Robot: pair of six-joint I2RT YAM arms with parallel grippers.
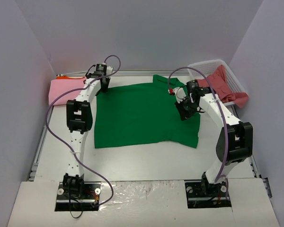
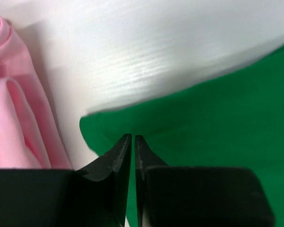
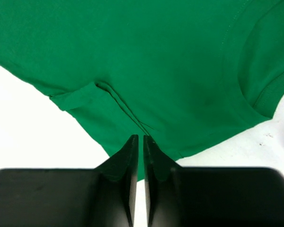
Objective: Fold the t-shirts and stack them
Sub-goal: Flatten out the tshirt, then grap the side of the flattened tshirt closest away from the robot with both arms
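Observation:
A bright green t-shirt [image 1: 142, 113] lies spread flat in the middle of the table, collar toward the far right. My left gripper [image 1: 105, 87] is shut, its tips [image 2: 133, 137] at the shirt's far-left corner [image 2: 217, 118], with no cloth seen between them. My right gripper [image 1: 183, 115] is also shut and hovers over the shirt's right edge [image 3: 156, 56], tips [image 3: 140, 137] near a seam fold, holding nothing. A folded light pink t-shirt [image 1: 64, 90] [image 2: 14, 118] lies at the far left on an orange one [image 1: 66, 77]. A coral red t-shirt [image 1: 225, 85] hangs out of the basket.
A white lattice basket [image 1: 213, 63] stands at the far right corner against the walls. The white table [image 1: 146, 158] is enclosed by pale walls on three sides. Purple cables loop off both arms above the shirt.

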